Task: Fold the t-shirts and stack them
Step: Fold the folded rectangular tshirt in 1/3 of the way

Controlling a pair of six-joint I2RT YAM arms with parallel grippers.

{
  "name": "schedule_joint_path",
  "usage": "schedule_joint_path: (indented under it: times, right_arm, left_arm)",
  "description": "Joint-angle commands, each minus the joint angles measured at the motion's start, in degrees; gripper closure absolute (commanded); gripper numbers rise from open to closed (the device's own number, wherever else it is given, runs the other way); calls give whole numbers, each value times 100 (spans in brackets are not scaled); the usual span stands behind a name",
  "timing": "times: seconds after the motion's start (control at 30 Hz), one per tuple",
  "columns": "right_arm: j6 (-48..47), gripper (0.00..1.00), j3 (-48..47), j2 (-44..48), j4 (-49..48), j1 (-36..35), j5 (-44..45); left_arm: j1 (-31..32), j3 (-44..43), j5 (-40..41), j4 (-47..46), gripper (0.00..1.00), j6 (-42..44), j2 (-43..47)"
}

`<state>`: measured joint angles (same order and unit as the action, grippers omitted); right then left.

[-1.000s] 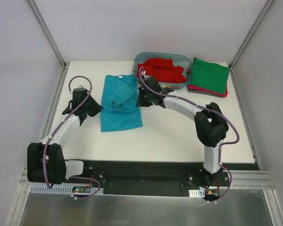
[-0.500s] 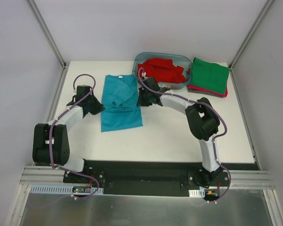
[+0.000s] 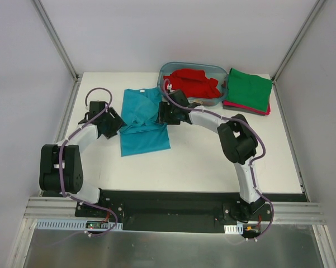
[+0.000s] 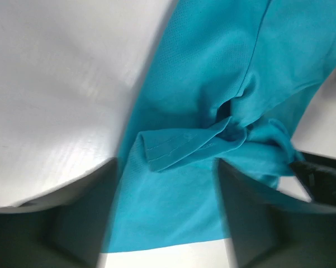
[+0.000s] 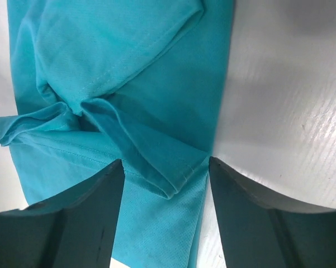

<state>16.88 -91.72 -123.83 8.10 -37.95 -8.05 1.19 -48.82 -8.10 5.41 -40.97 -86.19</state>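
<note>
Left gripper (image 4: 166, 164) spread wide, fingers straddling folded sleeve at left edge of teal shirt (image 3: 142, 125). Right gripper (image 5: 165, 162) also spread, straddling sleeve fold at shirt's right edge. Teal shirt flat on table (image 3: 212, 162), left of centre. Tub (image 3: 219, 70) at 1 o'clock from right gripper, red shirt (image 3: 193, 82) inside. At tub's 3 o'clock, green shirt (image 3: 249, 89) folded atop magenta shirt (image 3: 243, 108).

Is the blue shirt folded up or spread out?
Partly folded. The teal t-shirt lies flat on the table with its bottom end folded up to its middle, and both sleeves are turned in over its middle.
</note>
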Motion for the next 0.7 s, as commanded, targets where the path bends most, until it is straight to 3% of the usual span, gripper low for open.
schedule_joint_path:
  times: [0.0,0.03,0.17,0.2,0.43,0.67]
  right_arm:
    - [-317,32,-364,490,323,16,-91]
    - [-378,29,-294,622,385,-1,-91]
    - [-747,6,224,1359,535,-194,154]
    - [-844,4,373,1509,596,-282,207]
    - [-977,4,674,1512,527,-1099,-117]
    - [-731,4,-196,554,544,-1276,-223]
  left_arm:
    - [-58,-50,203,215,12,142,829]
    - [-58,90,238,232,1,142,1076]
    - [-58,889,300,250,1,-165,2411]
    - [-58,1144,230,250,1,-305,2788]
    - [-58,2393,71,303,1,-868,4329]
    - [-58,2377,440,751,1,-790,4603]
